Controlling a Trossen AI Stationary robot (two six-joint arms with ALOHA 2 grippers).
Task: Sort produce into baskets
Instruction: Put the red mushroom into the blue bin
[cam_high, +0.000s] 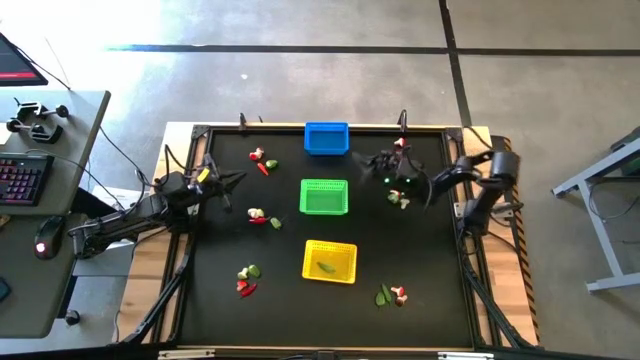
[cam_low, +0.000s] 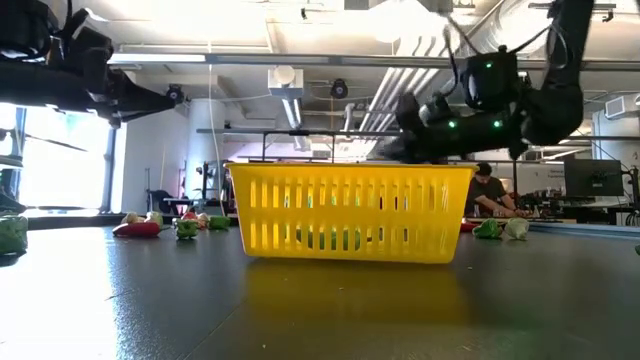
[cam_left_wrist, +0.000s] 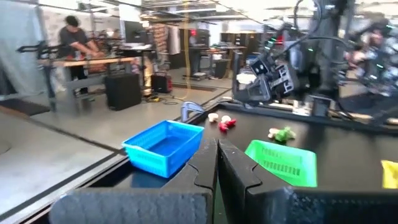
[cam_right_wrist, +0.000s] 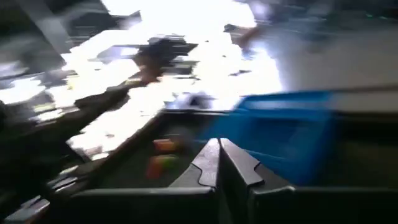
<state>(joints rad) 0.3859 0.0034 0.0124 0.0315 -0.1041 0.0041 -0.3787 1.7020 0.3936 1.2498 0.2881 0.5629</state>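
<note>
Three mesh baskets stand in a row down the table's middle: blue (cam_high: 326, 138) at the far edge, green (cam_high: 324, 197) in the middle, and yellow (cam_high: 330, 261) nearest, with a green leafy piece (cam_high: 326, 267) in it. Small produce lies in clusters at the far left (cam_high: 263, 160), middle left (cam_high: 262, 216), near left (cam_high: 247, 281), right (cam_high: 399, 198) and near right (cam_high: 392, 295). My left gripper (cam_high: 240, 178) hovers over the table's left part, shut and empty (cam_left_wrist: 217, 149). My right gripper (cam_high: 362, 159) is raised just right of the blue basket, shut (cam_right_wrist: 219, 148), with nothing showing between its fingers.
The black table top has a raised rim (cam_high: 200, 130) all round. A desk with a keyboard (cam_high: 22, 178) stands beyond the table's left edge. A person (cam_left_wrist: 74, 37) works at a bench in the room behind. Bare table lies between the baskets and the produce clusters.
</note>
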